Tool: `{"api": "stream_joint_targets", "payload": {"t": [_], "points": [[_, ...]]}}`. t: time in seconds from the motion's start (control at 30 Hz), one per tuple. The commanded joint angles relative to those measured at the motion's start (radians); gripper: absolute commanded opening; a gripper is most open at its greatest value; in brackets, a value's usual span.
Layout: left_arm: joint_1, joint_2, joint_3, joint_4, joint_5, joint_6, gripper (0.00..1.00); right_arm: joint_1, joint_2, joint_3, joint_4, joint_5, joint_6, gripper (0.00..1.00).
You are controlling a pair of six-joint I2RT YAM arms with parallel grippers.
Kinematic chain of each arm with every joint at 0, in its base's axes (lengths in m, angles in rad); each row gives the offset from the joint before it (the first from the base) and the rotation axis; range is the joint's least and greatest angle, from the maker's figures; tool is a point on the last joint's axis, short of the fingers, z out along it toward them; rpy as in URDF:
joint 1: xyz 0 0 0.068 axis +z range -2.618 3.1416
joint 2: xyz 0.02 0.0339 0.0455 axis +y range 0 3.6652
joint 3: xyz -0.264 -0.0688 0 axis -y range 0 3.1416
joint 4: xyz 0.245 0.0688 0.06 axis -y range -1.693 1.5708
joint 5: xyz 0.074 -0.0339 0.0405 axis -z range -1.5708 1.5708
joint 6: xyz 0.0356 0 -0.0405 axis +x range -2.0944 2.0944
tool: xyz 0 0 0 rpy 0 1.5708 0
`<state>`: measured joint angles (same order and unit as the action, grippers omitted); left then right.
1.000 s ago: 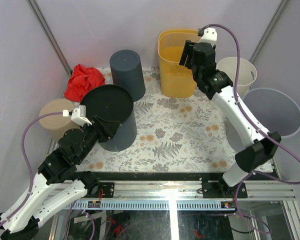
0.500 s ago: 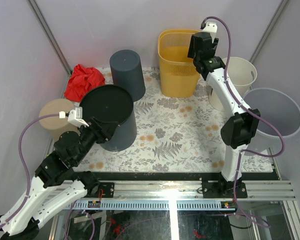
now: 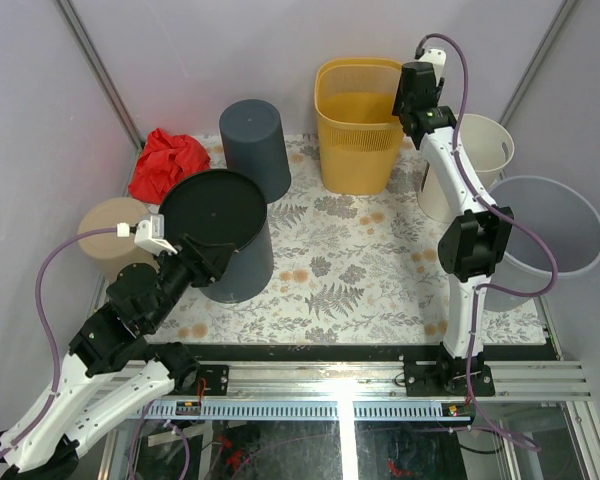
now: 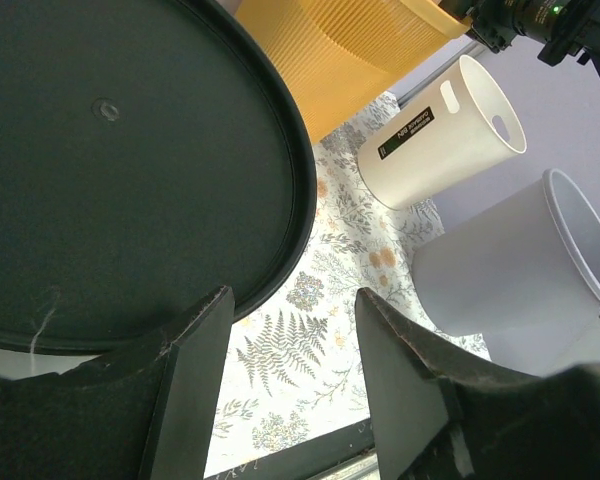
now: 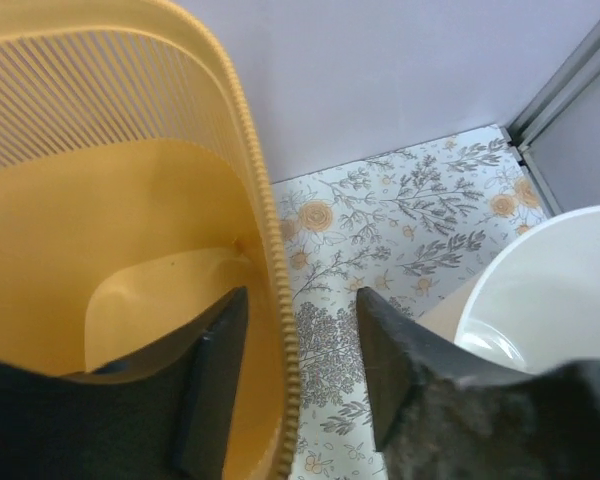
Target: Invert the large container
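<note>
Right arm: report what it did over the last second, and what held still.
The right gripper shifted rightward from over the yellow basket to its right rim, open jaws straddling it, while the elbow swung upright. Nothing taken or released. The left gripper, open beside the black container, barely moved; containers stayed put.

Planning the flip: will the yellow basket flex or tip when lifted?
Yellow basket is likely light: thin slatted walls, looks empty. Rim may flex where the right end effector straddles it. Tall, so it could tip.
</note>
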<state>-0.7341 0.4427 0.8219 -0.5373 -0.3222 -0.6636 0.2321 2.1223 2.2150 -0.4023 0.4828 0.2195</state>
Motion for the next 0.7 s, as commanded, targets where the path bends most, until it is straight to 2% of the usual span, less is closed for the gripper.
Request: {"api": "stream_joint_targets", "payload": {"t": [0.0, 0.2, 0.27, 0.67], "points": [[-0.005, 0.001, -0.005, 0.031, -0.013, 0.033, 0.52, 0.003, 0.019, 0.048, -0.019, -0.058, 0.022, 0.49], [-0.004, -0.006, -0.005, 0.030, -0.030, 0.029, 0.52, 0.003, -0.035, 0.007, -0.009, -0.117, 0.058, 0.09], [-0.004, -0.007, -0.006, 0.031, -0.032, 0.026, 0.52, 0.003, -0.068, -0.013, -0.012, -0.131, 0.069, 0.00], [-0.003, -0.035, 0.048, -0.019, -0.034, 0.011, 0.52, 0.004, -0.338, -0.229, 0.010, -0.190, 0.086, 0.00]]}}
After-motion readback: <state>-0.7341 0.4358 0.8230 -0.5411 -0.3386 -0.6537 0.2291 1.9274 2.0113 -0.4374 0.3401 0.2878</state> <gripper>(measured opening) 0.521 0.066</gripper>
